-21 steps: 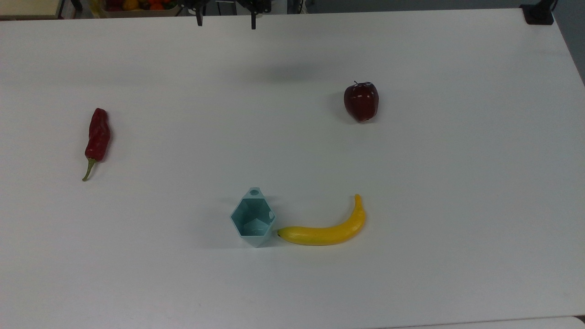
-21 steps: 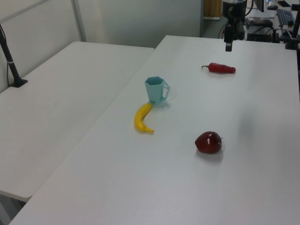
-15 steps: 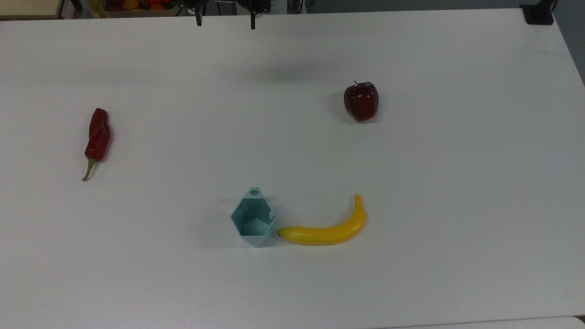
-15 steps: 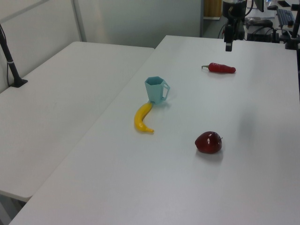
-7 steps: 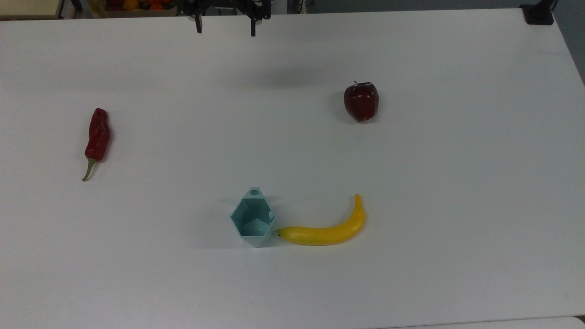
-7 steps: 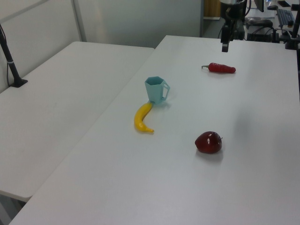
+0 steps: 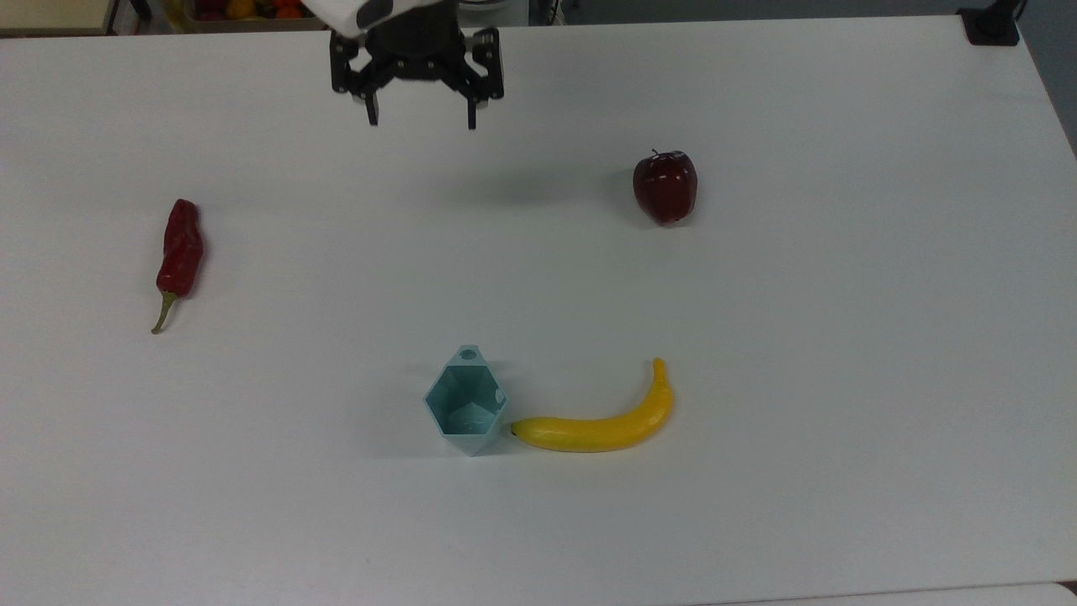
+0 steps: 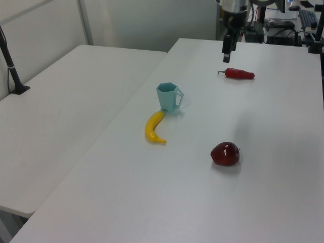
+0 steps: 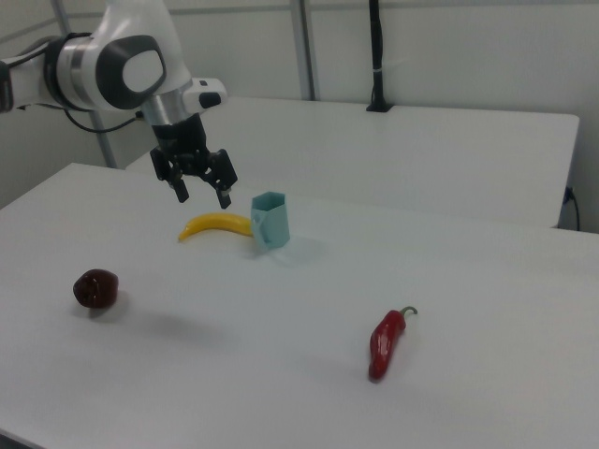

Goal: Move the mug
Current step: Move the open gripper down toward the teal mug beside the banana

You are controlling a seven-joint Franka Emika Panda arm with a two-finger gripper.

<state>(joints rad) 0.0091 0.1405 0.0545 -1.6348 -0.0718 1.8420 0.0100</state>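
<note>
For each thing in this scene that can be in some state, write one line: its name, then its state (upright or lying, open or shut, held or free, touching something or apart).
mug: upright on the table, mouth open upward, empty, not held.
banana: lying flat, one end right against the mug.
apple: resting on the table, apart from everything.
chili pepper: lying flat, alone.
gripper: open, empty, raised above the table, away from the mug.

Colours here are pretty simple — the mug (image 7: 465, 403) is pale teal, a shade darker inside. The banana (image 7: 599, 421) next to it is bright yellow with a dark tip. The apple (image 7: 665, 186) is deep glossy red, the chili (image 7: 180, 252) is red with a green stem. The table (image 7: 841, 337) is plain white. The gripper (image 7: 419, 114) is black, the arm (image 9: 122, 65) white and grey.
</note>
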